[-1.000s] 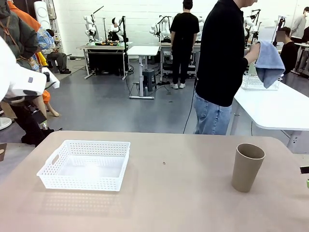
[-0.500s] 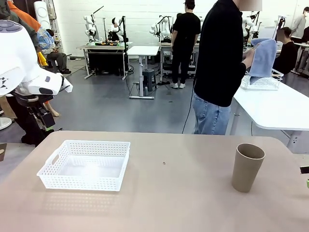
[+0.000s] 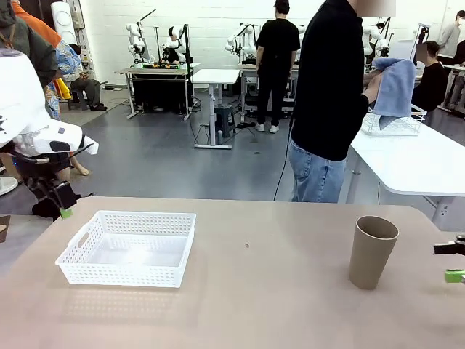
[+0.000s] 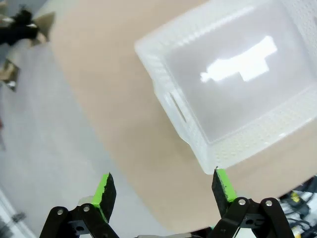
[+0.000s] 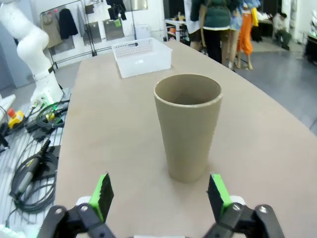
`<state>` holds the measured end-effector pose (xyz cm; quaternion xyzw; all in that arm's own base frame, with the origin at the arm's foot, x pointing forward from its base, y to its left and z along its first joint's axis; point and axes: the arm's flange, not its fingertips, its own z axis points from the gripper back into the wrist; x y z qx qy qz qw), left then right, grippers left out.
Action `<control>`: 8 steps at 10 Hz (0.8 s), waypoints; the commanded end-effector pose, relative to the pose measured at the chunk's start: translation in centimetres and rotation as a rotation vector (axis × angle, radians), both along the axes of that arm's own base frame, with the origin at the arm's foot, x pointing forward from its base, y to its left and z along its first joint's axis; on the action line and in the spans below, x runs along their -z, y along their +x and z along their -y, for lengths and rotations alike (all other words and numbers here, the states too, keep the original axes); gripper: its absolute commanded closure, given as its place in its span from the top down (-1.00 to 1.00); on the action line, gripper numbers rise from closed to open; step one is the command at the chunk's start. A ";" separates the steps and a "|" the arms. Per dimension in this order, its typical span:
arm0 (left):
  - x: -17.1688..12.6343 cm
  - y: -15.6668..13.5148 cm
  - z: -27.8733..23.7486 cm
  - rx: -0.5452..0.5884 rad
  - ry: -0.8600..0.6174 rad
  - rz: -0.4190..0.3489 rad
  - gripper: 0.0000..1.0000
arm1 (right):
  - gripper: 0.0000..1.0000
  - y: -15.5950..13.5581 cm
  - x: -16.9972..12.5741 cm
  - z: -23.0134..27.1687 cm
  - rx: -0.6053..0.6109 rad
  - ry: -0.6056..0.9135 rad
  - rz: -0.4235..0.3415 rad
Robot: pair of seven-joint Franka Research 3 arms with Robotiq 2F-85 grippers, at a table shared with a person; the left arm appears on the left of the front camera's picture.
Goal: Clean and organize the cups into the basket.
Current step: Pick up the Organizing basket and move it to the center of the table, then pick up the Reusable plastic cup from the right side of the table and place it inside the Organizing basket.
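Nearest, at the right edge of the table [image 3: 261,313]: right gripper [image 3: 454,265], fingers spread apart, clamped on nothing, pointed at 1 brown cup [image 3: 372,251] standing upright just beside. Well apart to the left: white basket [image 3: 123,275] on the tabletop. Off its far left end, above the table edge: left gripper [image 3: 62,207], fingers likewise apart. Beyond the table: person [image 3: 330,94] holding blue cloth [image 3: 396,87].

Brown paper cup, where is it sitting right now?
In the front view the brown cup stands upright on the table, right side, far from the white basket at left, the open right gripper close beside it.
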<state>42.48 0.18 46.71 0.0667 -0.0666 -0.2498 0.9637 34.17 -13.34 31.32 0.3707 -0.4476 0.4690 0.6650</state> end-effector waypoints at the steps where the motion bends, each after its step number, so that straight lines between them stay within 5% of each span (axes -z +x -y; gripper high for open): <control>1: -1.6 0.6 -0.2 -0.063 -0.117 -0.075 1.00 | 1.00 1.8 1.8 -0.8 -0.047 0.040 0.072; 5: -0.3 1.6 0.3 -0.117 -0.218 -0.178 1.00 | 1.00 3.5 2.8 -1.3 -0.046 0.029 0.053; 8: 0.4 2.5 0.5 -0.238 -0.210 -0.115 1.00 | 1.00 2.9 2.7 -1.1 -0.057 0.024 0.043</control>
